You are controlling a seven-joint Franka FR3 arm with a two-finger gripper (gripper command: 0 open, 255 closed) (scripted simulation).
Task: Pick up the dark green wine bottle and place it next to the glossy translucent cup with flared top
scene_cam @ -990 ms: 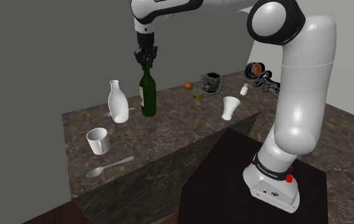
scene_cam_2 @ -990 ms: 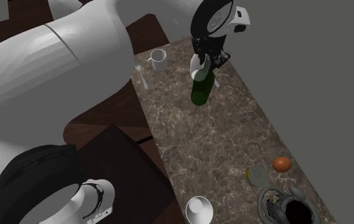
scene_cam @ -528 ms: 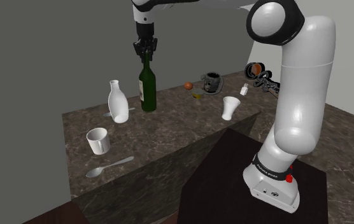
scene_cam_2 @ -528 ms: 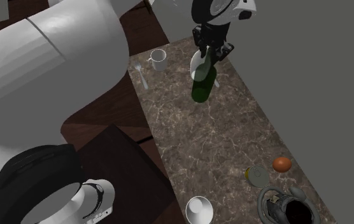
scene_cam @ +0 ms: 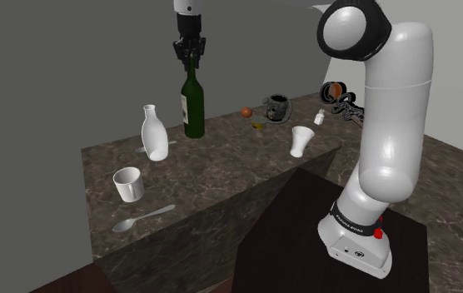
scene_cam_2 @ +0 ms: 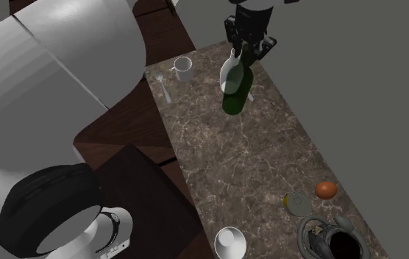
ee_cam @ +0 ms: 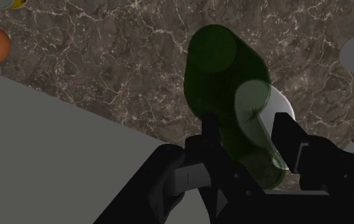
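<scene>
Rising with the arm, the black gripper (scene_cam: 190, 58) now sits higher above the dark marbled counter (scene_cam: 221, 176) than a second ago, and the dark green wine bottle (scene_cam: 193, 104) comes up with it. The bottle's base now shows higher against the stone in the shoulder view. In the wrist view the two fingers (ee_cam: 210, 135) are clamped on the bottle's neck, one on each side, with the green body (ee_cam: 223, 70) hanging below them over the counter. The bottle hangs upright, just beside the white flask (scene_cam: 155, 133) and apparently clear of the surface, though no view shows the gap under it outright.

The lift appears done or nearly so, and the carry comes next. The glossy flared cup (scene_cam: 301, 140) stands well apart, near the counter's front edge toward the shoulder view's right. In the second exterior view it sits at the near end of the counter (scene_cam_2: 229, 241), far from the bottle (scene_cam_2: 235, 94). A white mug (scene_cam: 127, 184) and a spoon (scene_cam: 142, 219) lie on the other side, away from that path. An orange ball (scene_cam: 246, 111) and a dark mug (scene_cam: 276, 106) sit along the back, near the route. A grip so high on the neck could let the bottle swing.
</scene>
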